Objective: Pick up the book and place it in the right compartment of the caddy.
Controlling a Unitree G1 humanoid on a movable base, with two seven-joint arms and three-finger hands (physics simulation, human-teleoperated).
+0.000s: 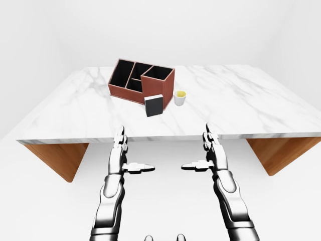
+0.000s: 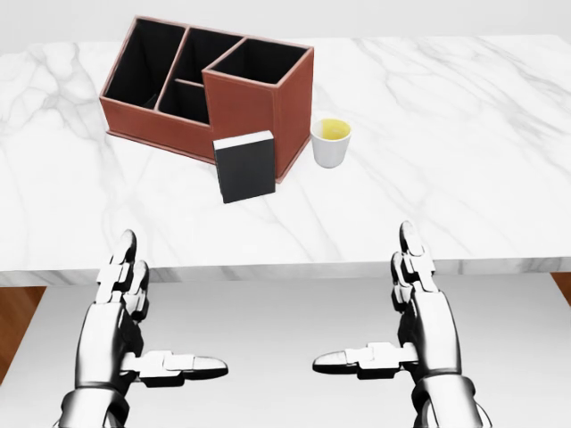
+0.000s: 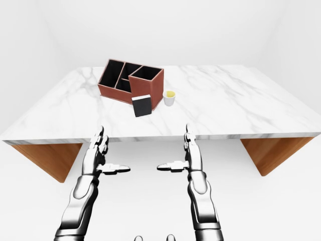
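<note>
Standing upright in front of the caddy, book well apart from both hands' spread, empty fingers.

Plain white room — bare walls, pale floor.
White marble table on slanted wooden legs — soft, even light.

Both arms reach up from the bottom of the head view, forearms roughly parallel and well apart. The left hand is held open, its two long fingers stretched straight toward the top of the view and its thumb jutting sideways toward the right. The right hand mirrors it: fingers extended upward, thumb pointing left toward the other hand. The two thumbs aim at each other across a wide gap. Neither hand touches or holds anything; both hang in the air with palms facing inward.
</note>
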